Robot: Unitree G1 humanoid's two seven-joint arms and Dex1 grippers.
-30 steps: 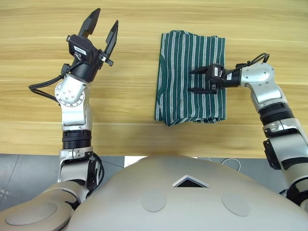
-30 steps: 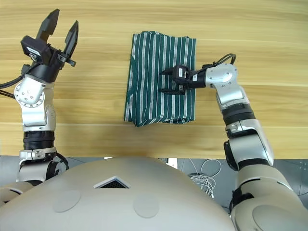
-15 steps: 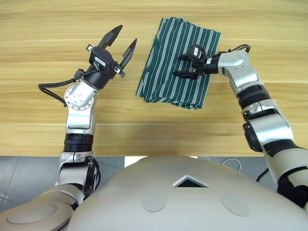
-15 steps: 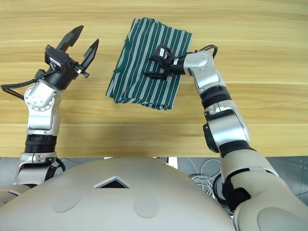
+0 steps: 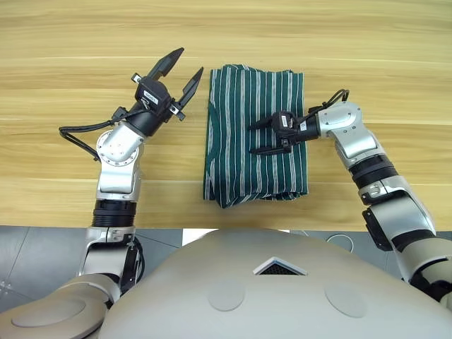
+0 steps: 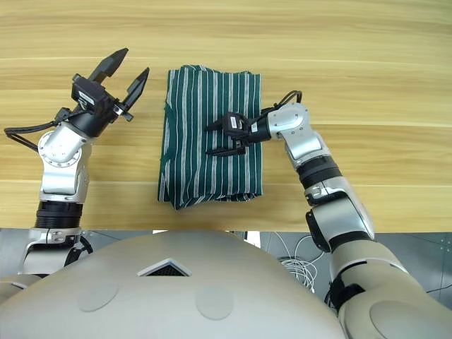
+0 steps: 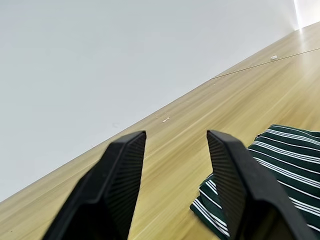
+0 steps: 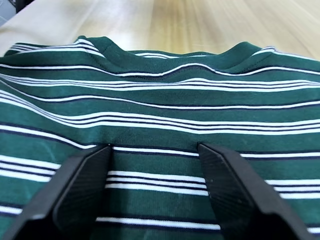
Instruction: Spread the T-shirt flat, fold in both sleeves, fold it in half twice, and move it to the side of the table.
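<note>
Right tool (image 5: 252, 139): fingers spread, gripping nothing, lying on the folded T-shirt (image 5: 240, 173).
Left tool (image 5: 189, 61): released, empty, raised just beside the shirt's left edge; its label is small.
T-shirt: flat on the desk (image 5: 70, 42), under the right tool, long axis crosswise to that tool's fingers, neckline beyond their tips.

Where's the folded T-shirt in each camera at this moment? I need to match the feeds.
Left eye view: T-shirt mid-table, beside the left gripper, with the open right gripper over it.
Right eye view: same spot, left of centre.
Left wrist view: a striped corner just beyond the left gripper.
Right wrist view: striped cloth under the right gripper.
Shared landmark: the wooden table.
</note>
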